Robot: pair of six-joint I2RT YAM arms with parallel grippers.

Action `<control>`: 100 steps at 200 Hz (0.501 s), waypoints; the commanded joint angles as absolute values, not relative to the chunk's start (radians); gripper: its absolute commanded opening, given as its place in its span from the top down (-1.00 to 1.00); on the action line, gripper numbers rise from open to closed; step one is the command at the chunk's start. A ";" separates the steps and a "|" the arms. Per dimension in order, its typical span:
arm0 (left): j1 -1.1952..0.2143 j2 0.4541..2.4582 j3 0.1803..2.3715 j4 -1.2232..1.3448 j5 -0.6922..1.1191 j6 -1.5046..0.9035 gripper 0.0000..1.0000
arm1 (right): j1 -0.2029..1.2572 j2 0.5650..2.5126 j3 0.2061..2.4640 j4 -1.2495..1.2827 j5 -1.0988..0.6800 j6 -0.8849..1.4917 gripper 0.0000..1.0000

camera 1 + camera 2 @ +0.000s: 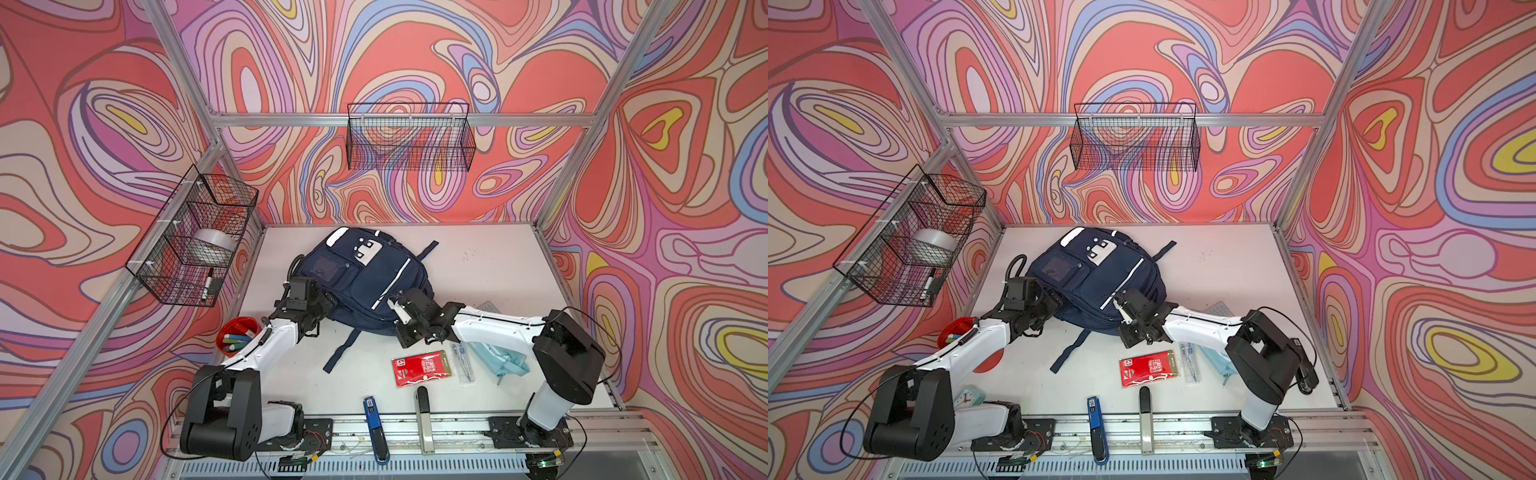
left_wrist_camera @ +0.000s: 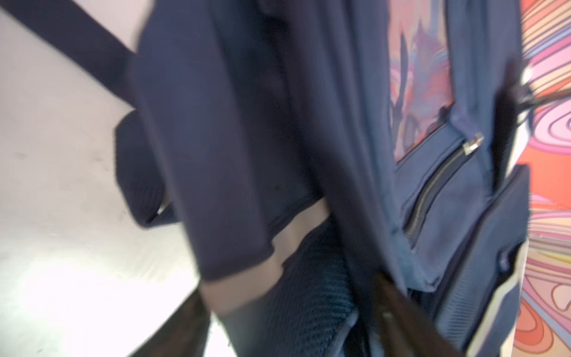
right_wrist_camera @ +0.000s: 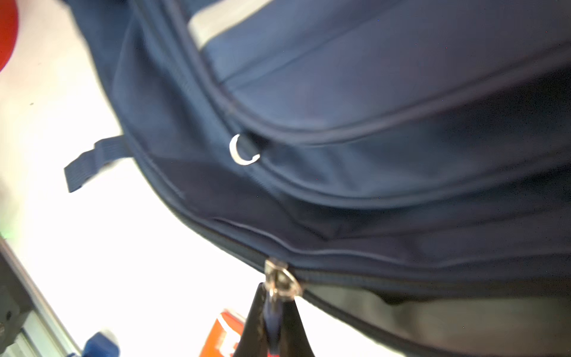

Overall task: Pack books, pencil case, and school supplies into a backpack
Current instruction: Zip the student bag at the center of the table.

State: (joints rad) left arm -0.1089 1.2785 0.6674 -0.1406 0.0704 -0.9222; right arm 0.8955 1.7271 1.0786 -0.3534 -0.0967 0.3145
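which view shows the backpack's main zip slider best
Right wrist view: the navy fabric backpack's silver metal zip slider is close up, its pull in the right end effector. Top views hide it behind that arm; left wrist misses it.

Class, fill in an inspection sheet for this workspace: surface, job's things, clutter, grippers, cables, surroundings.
Surface: white table, faint specks.
Job's things: backpack partly unzipped; red packet, pen pack, pencil case, calculator outside it; books not seen.
Clutter: stapler, cup of markers, clock.
Grippers: left gripper open beside backpack; right gripper shut on zip pull.
Cables: black loops at both arm bases.
Surroundings: patterned walls; two wire baskets, one holding tape roll.
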 commanded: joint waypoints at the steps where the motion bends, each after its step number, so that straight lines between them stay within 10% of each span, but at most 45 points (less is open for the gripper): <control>1: -0.108 1.169 0.704 -0.215 0.076 -0.940 -1.00 | 0.946 1.819 1.150 -0.270 -0.127 0.377 1.00; 73: -0.171 1.009 0.558 -0.295 0.213 -1.183 -1.00 | 0.977 2.017 1.330 -0.087 -0.214 0.446 1.00; 100: -0.356 1.023 0.525 -0.222 0.036 -1.350 -0.61 | 0.976 2.001 1.311 -0.050 -0.219 0.469 1.00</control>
State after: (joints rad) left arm -0.2447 1.0138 0.5522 -0.2859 0.1215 -1.1488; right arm 0.9764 2.0060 1.3018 -0.1371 -0.2146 0.4404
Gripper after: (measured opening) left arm 0.911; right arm 0.072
